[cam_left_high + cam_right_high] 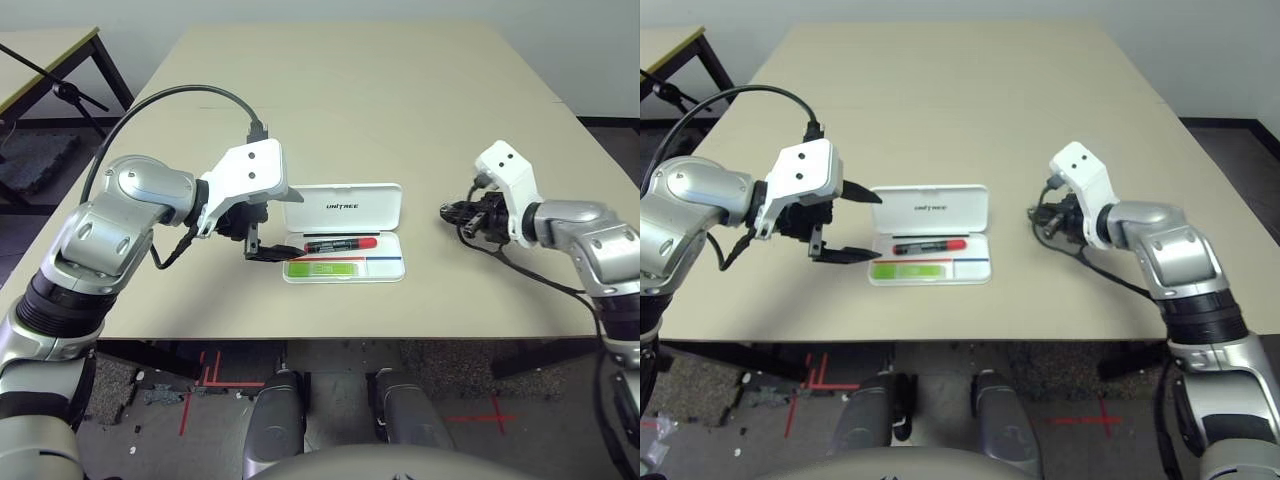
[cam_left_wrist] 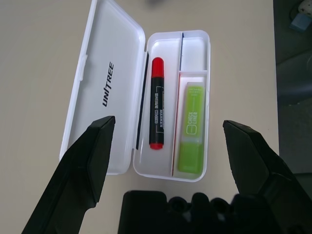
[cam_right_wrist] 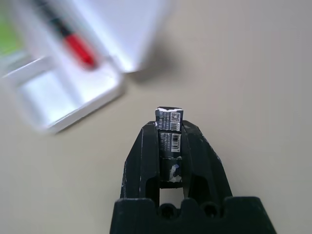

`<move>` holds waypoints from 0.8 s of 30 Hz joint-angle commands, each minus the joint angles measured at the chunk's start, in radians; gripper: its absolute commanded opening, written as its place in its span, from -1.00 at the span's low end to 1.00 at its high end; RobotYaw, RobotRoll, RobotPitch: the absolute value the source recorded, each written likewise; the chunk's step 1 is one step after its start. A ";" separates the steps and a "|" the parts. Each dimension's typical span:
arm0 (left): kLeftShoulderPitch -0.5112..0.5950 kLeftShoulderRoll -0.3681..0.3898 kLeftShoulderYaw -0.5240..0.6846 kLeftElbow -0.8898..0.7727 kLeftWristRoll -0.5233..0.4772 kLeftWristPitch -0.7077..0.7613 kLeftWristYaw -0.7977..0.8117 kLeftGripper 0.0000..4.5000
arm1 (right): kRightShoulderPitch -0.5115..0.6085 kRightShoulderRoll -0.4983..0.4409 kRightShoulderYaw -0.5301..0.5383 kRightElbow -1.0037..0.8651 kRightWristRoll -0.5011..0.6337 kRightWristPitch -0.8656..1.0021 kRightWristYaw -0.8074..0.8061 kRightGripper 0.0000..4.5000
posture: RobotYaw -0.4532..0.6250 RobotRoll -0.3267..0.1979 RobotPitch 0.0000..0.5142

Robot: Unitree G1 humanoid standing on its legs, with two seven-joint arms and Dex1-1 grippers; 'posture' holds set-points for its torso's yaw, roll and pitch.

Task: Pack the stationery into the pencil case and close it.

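Left wrist view: wide-open, empty left pincer (image 2: 169, 123) faces "UNITREE" case (image 2: 109, 46); right wrist view: right pincer (image 3: 169, 127) clamps barcoded piece (image 3: 168, 117).

Table (image 1: 350, 110): pale beige, smooth and plain, long, its far end near the wall
Legs (image 1: 150, 356): dark, under the near edge
On the table: white case (image 1: 395, 268), lying open, closer to the near edge than the far one
Lid (image 1: 345, 193): swung back on the far side, lettered UNITREE
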 commanded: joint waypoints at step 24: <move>-0.001 -0.012 -0.013 0.013 0.006 -0.035 0.016 1.00 | -0.132 0.134 0.201 0.080 -0.101 -0.255 0.245 -0.85 | -0.25 0.25 -0.64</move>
